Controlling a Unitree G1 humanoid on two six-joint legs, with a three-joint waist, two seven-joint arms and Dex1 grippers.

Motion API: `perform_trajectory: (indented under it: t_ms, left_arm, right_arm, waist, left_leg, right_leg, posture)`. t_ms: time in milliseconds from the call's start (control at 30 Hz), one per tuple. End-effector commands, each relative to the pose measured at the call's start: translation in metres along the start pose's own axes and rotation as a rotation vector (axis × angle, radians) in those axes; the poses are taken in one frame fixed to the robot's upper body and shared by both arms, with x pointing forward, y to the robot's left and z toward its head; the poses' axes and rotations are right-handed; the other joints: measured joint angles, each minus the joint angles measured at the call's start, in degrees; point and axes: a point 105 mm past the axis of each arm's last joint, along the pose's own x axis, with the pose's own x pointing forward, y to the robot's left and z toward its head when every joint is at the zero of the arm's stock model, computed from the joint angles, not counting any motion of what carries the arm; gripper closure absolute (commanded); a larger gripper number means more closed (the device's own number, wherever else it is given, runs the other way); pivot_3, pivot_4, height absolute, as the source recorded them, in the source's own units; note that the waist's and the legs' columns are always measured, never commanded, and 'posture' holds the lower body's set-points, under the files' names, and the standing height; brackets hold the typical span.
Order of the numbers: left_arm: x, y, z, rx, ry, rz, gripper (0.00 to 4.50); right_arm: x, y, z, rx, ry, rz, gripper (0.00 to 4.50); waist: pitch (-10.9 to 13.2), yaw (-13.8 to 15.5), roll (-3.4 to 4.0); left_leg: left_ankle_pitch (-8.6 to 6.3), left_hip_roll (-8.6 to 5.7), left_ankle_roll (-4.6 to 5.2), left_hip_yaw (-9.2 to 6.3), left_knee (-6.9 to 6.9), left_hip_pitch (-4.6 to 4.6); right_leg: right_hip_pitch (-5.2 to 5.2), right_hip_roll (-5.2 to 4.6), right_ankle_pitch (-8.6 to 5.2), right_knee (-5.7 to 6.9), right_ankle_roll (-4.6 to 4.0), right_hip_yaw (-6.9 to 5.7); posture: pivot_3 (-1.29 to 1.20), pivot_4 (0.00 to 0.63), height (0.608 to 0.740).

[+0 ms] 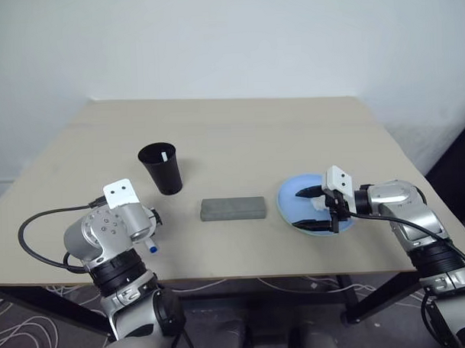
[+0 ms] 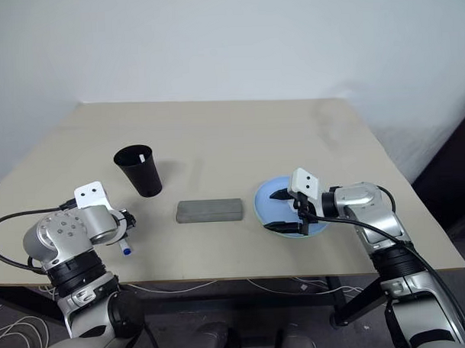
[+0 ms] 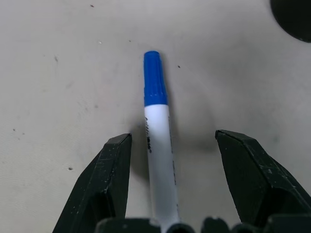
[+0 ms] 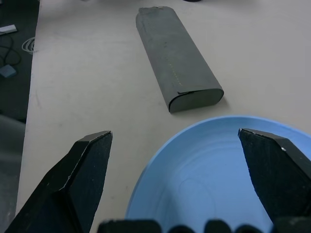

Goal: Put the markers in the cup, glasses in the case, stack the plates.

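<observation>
The blue-capped marker (image 3: 158, 141) lies flat on the desk (image 1: 239, 135) between the parted fingers of the left gripper (image 3: 172, 184), untouched by either, probably lined up for a pinch. That gripper points steeply down. The cup (image 1: 161, 169) stands just beyond it, a white marker end (image 1: 164, 156) showing at its rim. The right gripper (image 4: 187, 179), jaws wide and holding nothing, hovers low, pointing sideways over the light blue plate (image 4: 214, 170). The shut case (image 4: 176, 58) lies just past it.

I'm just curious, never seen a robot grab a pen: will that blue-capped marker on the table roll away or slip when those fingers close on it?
The blue-capped marker looks round and smooth, so a nudge could probably roll it. It lies between the left gripper's open fingers, so a centred squeeze likely holds it. It looks stiff and light.
</observation>
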Motion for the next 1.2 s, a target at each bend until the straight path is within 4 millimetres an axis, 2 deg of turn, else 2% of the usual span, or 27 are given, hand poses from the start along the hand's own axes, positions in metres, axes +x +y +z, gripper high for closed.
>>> perform_trajectory:
  t_ms: [33,100,300,333,533,633,767,867,967,1100,1200]
  left_arm:
    - [-0.006,0.002,0.006,0.012,-0.026,0.002,1.8]
    - [-0.005,0.005,0.001,0.015,-0.013,0.007,2.19]
    - [-0.003,0.015,-0.011,0.02,0.027,0.029,4.27]
    - [-0.003,0.015,-0.013,0.021,0.034,0.031,4.42]
    - [-0.003,0.012,-0.018,0.03,0.068,0.007,4.42]
    - [-0.005,0.01,-0.014,0.038,0.064,-0.006,4.42]
    - [-0.014,0.024,0.021,-0.004,-0.037,0.049,4.42]
    - [-0.02,0.03,0.039,-0.006,-0.106,0.067,4.42]
    - [-0.041,0.033,0.089,0.012,-0.364,0.059,4.42]
    - [-0.06,0.02,0.128,0.084,-0.588,-0.007,4.42]
    - [-0.076,-0.002,0.148,0.121,-0.718,-0.143,4.42]
  right_arm:
    - [-0.003,-0.002,0.012,-0.043,-0.031,-0.016,0.0]
    - [-0.004,-0.002,0.011,-0.042,-0.031,-0.017,0.0]
    - [-0.004,-0.002,0.01,-0.042,-0.028,-0.019,0.0]
    - [-0.004,-0.002,0.01,-0.042,-0.029,-0.019,0.0]
    - [-0.003,-0.002,0.011,-0.044,-0.03,-0.018,0.0]
    - [-0.003,-0.003,0.01,-0.044,-0.031,-0.018,0.0]
    - [-0.002,-0.004,0.011,-0.047,-0.031,-0.02,0.0]
    - [-0.002,-0.005,0.011,-0.048,-0.031,-0.021,0.0]
    - [-0.003,-0.006,0.013,-0.053,-0.032,-0.023,0.0]
    - [-0.001,-0.009,0.014,-0.057,-0.032,-0.022,0.0]
    - [0.0,-0.01,0.016,-0.059,-0.035,-0.024,0.0]
  waist:
    - [0.0,0.01,0.0]
    - [0.0,0.05,0.0]
    - [-0.02,0.22,0.0]
    - [-0.02,0.22,0.0]
    - [-0.03,0.23,0.0]
    - [-0.03,0.3,0.01]
    - [-0.04,0.39,-0.05]
    - [-0.06,0.36,-0.17]
    - [-0.05,0.35,-0.28]
    - [-0.09,0.48,-0.38]
    - [-0.11,0.53,-0.41]
  left_leg:
    - [0.0,0.0,0.0,0.0,0.0,0.0]
    - [0.0,0.0,0.0,0.0,0.0,0.0]
    - [0.0,0.0,-0.01,0.01,0.0,0.01]
    - [0.0,0.0,-0.01,0.03,0.0,0.02]
    - [0.01,-0.01,-0.02,0.06,-0.04,0.02]
    - [0.13,-0.01,-0.22,0.08,-0.05,0.02]
    - [0.12,-0.01,-0.21,0.08,-0.05,0.01]
    - [0.13,0.0,-0.23,0.07,-0.12,-0.03]
    - [0.2,0.0,-0.35,0.14,-0.27,-0.03]
    - [0.48,-0.02,-0.8,0.34,-0.73,-0.13]
    - [0.52,-0.02,-0.87,0.44,-0.94,-0.14]
  right_leg:
    - [0.0,0.0,0.0,0.0,0.0,0.0]
    - [0.0,0.0,0.0,0.0,0.0,0.0]
    - [0.01,-0.01,0.0,0.0,-0.01,0.02]
    - [0.01,-0.01,0.0,0.0,-0.01,0.03]
    - [-0.01,0.01,0.0,0.0,0.0,0.05]
    - [-0.01,0.01,0.0,0.0,0.0,0.06]
    - [-0.02,0.02,0.0,0.0,-0.01,0.03]
    - [-0.08,0.06,0.04,0.01,-0.07,0.02]
    - [-0.18,0.06,0.06,0.0,-0.1,0.06]
    - [-0.45,0.01,0.27,-0.05,-0.47,0.12]
    - [-0.48,-0.07,0.32,-0.13,-0.56,0.09]
  posture:
    - [0.0,0.0,0.701]
    - [0.0,0.0,0.701]
    - [0.0,0.0,0.701]
    - [0.0,0.0,0.701]
    - [0.0,0.0,0.701]
    - [0.0,0.0,0.701]
    - [0.0,0.0,0.701]
    - [0.0,0.0,0.701]
    - [0.0,0.0,0.701]
    - [0.0,0.0,0.701]
    - [0.0,0.0,0.701]
